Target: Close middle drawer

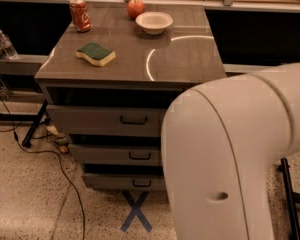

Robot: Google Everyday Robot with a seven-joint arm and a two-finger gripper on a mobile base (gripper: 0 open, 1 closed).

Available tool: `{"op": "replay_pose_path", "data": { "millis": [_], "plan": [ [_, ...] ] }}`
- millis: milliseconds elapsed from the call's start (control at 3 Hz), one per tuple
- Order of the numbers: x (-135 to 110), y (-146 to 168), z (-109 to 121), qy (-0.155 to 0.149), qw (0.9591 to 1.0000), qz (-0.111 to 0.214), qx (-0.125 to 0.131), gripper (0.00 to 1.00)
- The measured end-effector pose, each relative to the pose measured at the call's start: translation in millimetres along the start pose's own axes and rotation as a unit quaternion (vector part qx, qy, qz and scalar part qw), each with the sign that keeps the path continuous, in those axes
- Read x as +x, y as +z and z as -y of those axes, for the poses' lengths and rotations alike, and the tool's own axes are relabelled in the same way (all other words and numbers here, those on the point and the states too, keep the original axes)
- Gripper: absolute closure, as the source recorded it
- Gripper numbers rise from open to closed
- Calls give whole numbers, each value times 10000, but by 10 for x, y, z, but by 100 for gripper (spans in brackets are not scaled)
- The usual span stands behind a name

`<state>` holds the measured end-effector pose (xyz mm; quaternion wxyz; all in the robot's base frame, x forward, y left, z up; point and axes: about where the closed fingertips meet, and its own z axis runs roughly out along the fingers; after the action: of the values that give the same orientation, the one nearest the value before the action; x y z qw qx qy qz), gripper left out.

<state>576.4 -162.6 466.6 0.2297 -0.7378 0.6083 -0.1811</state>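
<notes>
The right foreground is filled by the white arm housing [230, 159], behind which the right ends of all three drawer fronts are hidden. The end effector is not seen anywhere; it is presumably concealed behind that housing near the drawers, and it is closed, though whether it is gripping something cannot be told. Behind the arm stands the grey desk [185, 54], its top carried over a stack of three drawers. The top drawer [100, 120] is the tallest-fronted; directly beneath it lies the middle drawer [110, 155], and under that the lowest drawer [110, 182]. A dark gap is seen above the middle drawer's front, so it is judged to be drawn out somewhat and not yet shut. Its front runs left to right, with the small black bar handle [140, 156] just left of the housing's edge; a closing push would have to be directed straight back into the cabinet, square to that long axis. A blue tape cross [136, 212] is marked on the floor below. On the desk are set a sponge [95, 53], a white bowl [154, 21], a soda can [80, 14] and an apple [135, 8].
</notes>
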Motion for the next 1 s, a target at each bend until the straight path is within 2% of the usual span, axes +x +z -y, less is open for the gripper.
{"op": "replay_pose_path", "data": {
  "millis": [333,1000],
  "plan": [
    [279,-383,173,69,9986,-389,357,100],
    [330,-427,191,84,9982,-454,394,100]
  ]
}}
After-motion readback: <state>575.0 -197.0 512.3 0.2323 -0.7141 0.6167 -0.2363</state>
